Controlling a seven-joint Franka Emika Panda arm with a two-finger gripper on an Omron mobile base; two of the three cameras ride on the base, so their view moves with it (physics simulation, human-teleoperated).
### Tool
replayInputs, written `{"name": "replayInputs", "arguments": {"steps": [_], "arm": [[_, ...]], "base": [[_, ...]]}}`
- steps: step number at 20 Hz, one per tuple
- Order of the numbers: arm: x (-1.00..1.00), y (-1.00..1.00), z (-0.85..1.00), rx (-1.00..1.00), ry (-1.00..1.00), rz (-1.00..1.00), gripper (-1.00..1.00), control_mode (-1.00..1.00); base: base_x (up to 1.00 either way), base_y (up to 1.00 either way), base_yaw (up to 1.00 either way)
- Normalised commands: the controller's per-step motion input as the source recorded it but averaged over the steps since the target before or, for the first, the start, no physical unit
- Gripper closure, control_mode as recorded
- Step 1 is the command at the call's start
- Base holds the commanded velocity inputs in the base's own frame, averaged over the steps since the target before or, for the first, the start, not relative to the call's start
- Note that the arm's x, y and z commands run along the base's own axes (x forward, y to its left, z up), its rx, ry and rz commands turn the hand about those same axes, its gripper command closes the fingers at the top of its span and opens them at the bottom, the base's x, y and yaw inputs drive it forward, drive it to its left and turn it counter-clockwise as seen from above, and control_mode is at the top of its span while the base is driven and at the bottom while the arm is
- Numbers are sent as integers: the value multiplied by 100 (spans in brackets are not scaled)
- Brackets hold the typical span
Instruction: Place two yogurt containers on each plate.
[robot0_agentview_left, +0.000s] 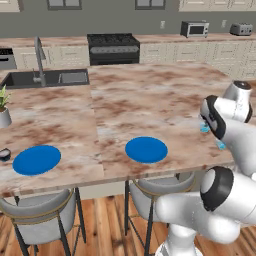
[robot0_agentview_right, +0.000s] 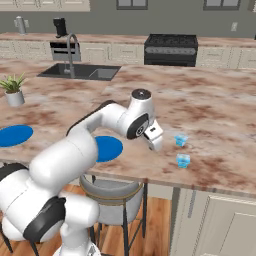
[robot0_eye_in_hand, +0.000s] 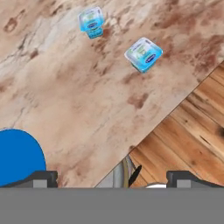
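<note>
The marbled desk (robot0_agentview_right: 215, 115) carries two blue plates, both bare: the near plate (robot0_agentview_right: 107, 148) just beside the arm, the far plate (robot0_agentview_left: 36, 159) well apart toward the plant. The hand (robot0_agentview_right: 155, 141) hovers over the desk's front edge, fingers spread wide and grasping nothing. The two yogurt containers stand to its right, apart from each other: the nearer yogurt (robot0_eye_in_hand: 143, 54) by the edge, the farther yogurt (robot0_eye_in_hand: 91, 20) beyond, so the reach likely goes rightward, away from the plates

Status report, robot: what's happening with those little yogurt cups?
Gripper open, empty. Two yogurt cups on counter, off plates. Path clear.
</note>
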Motion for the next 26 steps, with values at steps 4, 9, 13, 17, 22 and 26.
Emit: {"name": "replayInputs", "arguments": {"steps": [4, 9, 13, 17, 22, 26], "arm": [[0, -37, -14, 22, 5, 4, -100, -100], [-1, -14, -3, 2, 1, 3, -100, -100], [-7, -3, -20, -10, 0, 16, -100, -100], [-9, -12, -27, -4, 0, 36, -100, -100], [-1, -22, -8, 0, 1, 28, -100, -100], [3, -23, -11, 0, 10, 16, -100, -100]], "base": [[0, 0, 0], [0, 0, 0], [0, 0, 0], [0, 0, 0], [0, 0, 0], [0, 0, 0]]}}
